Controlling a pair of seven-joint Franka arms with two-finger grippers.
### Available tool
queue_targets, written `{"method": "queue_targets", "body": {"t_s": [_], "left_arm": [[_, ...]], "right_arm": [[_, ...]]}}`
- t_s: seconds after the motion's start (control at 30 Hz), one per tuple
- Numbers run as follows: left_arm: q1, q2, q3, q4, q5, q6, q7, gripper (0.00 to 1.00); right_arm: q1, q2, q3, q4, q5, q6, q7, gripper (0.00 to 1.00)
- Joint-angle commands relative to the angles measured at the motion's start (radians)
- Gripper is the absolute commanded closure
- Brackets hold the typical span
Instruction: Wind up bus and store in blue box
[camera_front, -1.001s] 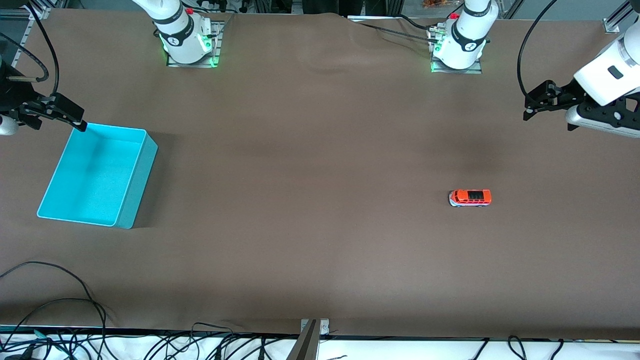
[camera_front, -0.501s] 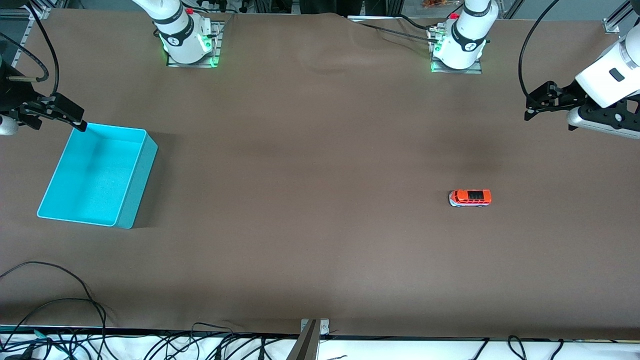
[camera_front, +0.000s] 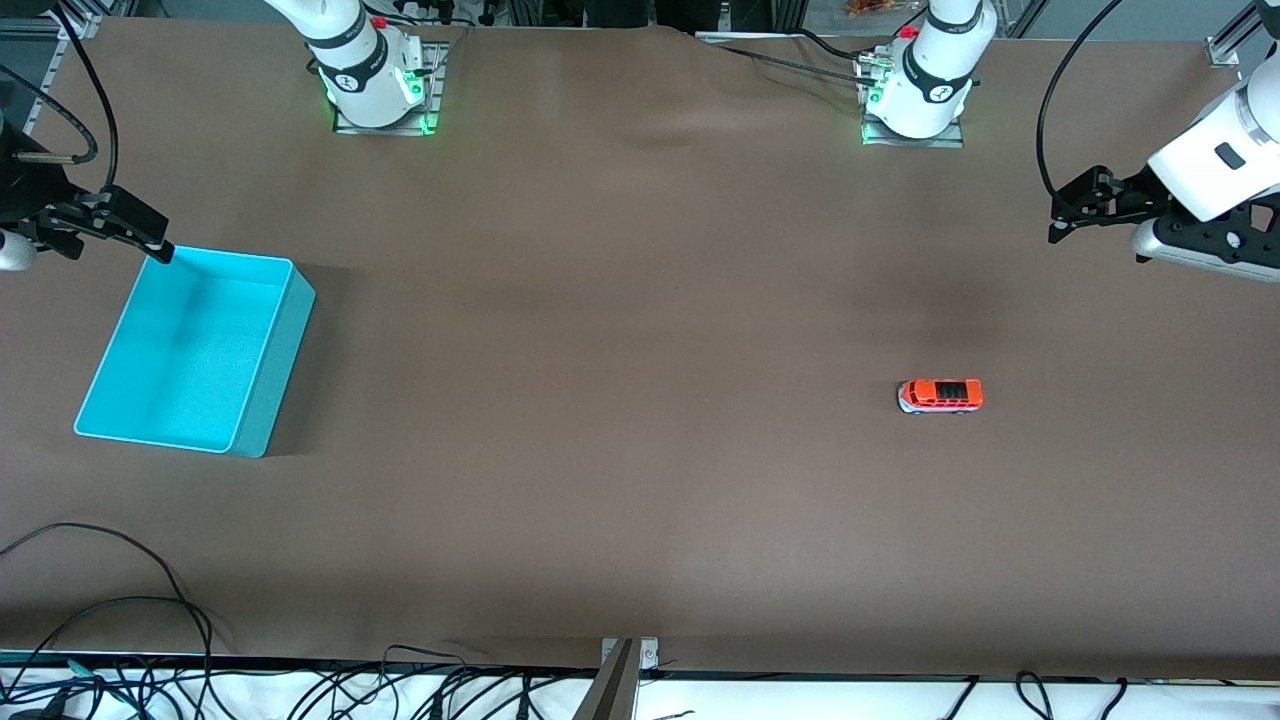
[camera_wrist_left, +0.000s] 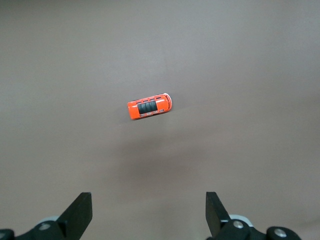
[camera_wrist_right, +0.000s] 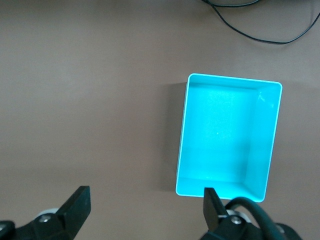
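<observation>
The small orange-red bus (camera_front: 940, 395) stands on its wheels on the brown table toward the left arm's end, with nothing touching it. In the left wrist view the bus (camera_wrist_left: 150, 106) lies well ahead of my left gripper (camera_wrist_left: 148, 200), which is open and empty. That left gripper (camera_front: 1090, 205) hangs over bare table at the left arm's end. The blue box (camera_front: 275, 370) sits empty toward the right arm's end. My right gripper (camera_front: 118, 232) hovers open and empty by the box's corner farthest from the front camera. The right wrist view shows the box (camera_wrist_right: 225, 135) and that gripper (camera_wrist_right: 145, 197).
Loose black cables (camera_front: 150, 600) trail along the table edge nearest the front camera. A cable (camera_wrist_right: 260, 30) also shows past the box in the right wrist view. Brown table cloth (camera_front: 600, 350) stretches between the box and the bus.
The left arm has barely moved in the front view. The bus, the box and the right arm have not moved.
</observation>
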Motion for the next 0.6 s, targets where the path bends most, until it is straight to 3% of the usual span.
{"method": "queue_targets", "body": {"t_s": [0.0,0.57], "left_arm": [[0.004,0.014,-0.002,0.024,0.021,-0.021,-0.002,0.0],[-0.013,0.037,-0.004,0.027,0.023,-0.034,0.019,0.0]], "right_arm": [[-0.001,0.008,-0.002,0.025,0.012,-0.011,-0.012,0.0],[-0.001,0.008,-0.003,0.025,0.012,-0.011,-0.012,0.0]]}}
